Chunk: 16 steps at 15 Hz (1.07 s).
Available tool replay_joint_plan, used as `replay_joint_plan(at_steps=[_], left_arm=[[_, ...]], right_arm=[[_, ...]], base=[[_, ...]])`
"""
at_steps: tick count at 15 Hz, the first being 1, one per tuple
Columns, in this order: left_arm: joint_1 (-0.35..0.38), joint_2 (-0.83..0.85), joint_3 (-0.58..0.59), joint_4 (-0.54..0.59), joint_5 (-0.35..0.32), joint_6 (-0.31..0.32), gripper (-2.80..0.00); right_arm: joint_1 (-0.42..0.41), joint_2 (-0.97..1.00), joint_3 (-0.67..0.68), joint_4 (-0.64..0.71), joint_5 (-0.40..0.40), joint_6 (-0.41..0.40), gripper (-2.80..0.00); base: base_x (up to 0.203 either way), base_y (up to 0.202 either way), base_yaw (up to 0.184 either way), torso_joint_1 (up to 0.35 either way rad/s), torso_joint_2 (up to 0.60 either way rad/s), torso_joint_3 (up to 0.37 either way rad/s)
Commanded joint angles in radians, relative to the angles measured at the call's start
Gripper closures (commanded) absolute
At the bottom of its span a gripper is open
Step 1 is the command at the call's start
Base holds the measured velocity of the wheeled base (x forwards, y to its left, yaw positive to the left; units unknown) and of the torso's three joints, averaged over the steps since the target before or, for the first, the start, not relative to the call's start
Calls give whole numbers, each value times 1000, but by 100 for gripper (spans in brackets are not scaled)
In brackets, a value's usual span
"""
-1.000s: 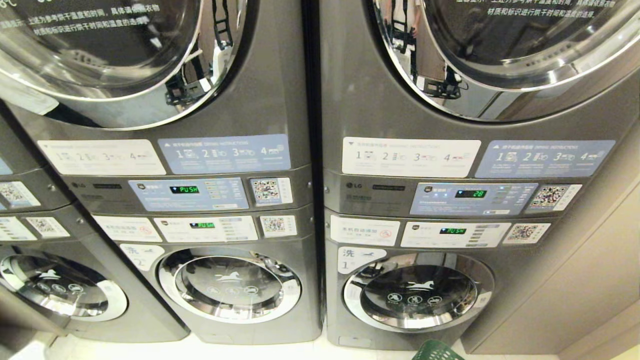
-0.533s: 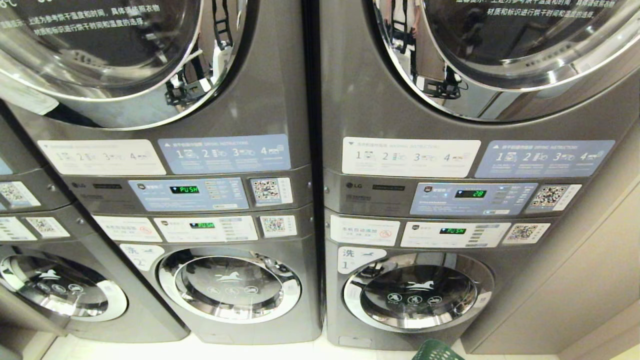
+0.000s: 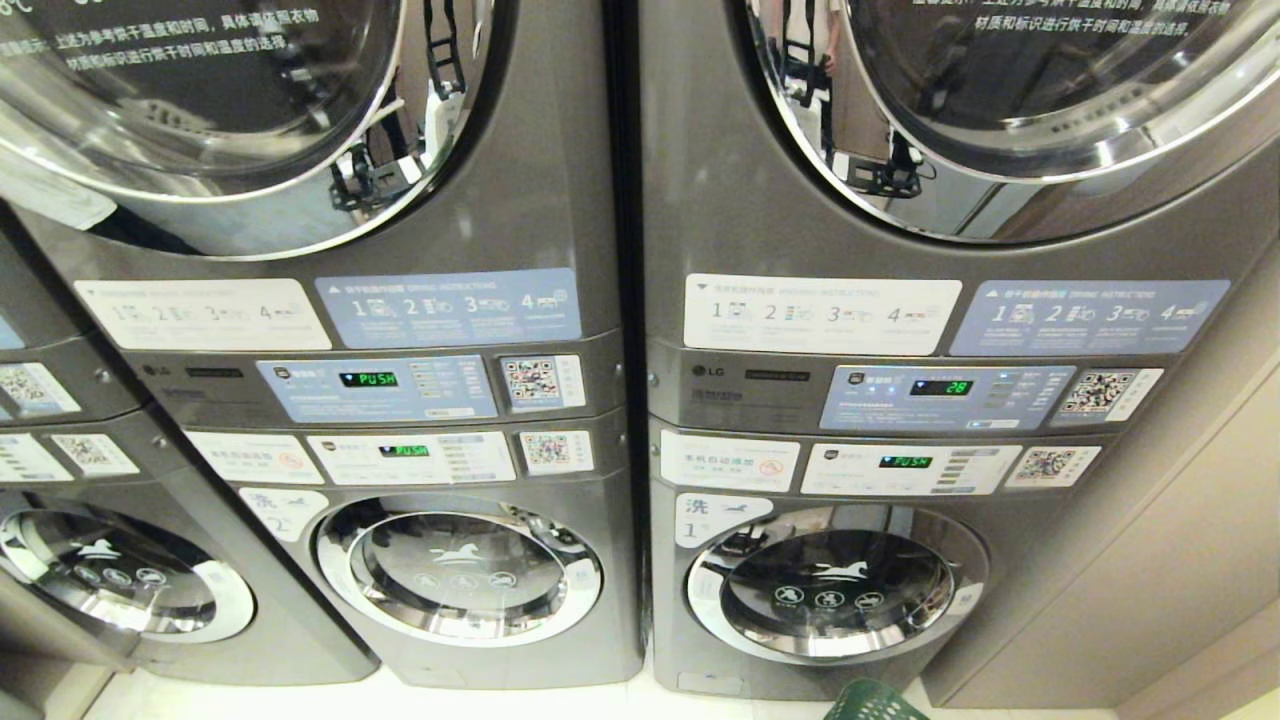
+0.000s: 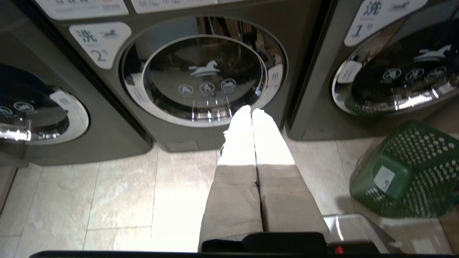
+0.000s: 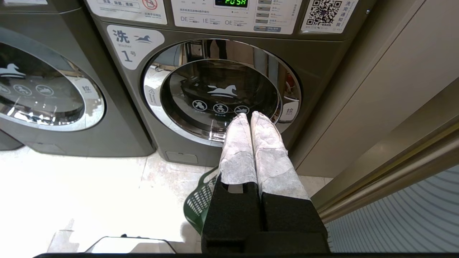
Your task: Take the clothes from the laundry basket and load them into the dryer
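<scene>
The laundry basket (image 4: 407,172) stands on the floor (image 4: 118,200) before the stack numbered 1, beside the left gripper (image 4: 251,111), apparently untouched; both it and the right gripper (image 5: 250,115) have fingers pressed together, empty.

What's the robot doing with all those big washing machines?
Nothing is being handled right now. Both grippers, left and right, are shut and empty, held low in front of the small round doors. The green laundry basket sits on the floor by machine 1. The dryer above number 2 has its door closed.
</scene>
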Motion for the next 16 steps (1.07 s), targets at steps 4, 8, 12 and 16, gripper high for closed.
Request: replay_joint_plan(at_steps=[4,8,12,16], left_arm=[[30,-243,4,-9,-25,2,0],[34,-232,6,-16,-19,-10,0],[34,-232,6,-17,-17,-12,0],[36,-232,6,-16,-16,-14,0]], right_arm=[[-2,-2,-1,2,-4,12,0],[-2,-2,-1,2,-4,12,0],[-2,0,-1,2,-11,20,0],[-2,0,-1,2,-11,20,0]], base=[[0,0,0,0,0,0],[0,0,0,0,0,0],[1,34,-1,10,2,1],[1,178,-1,1,2,2]])
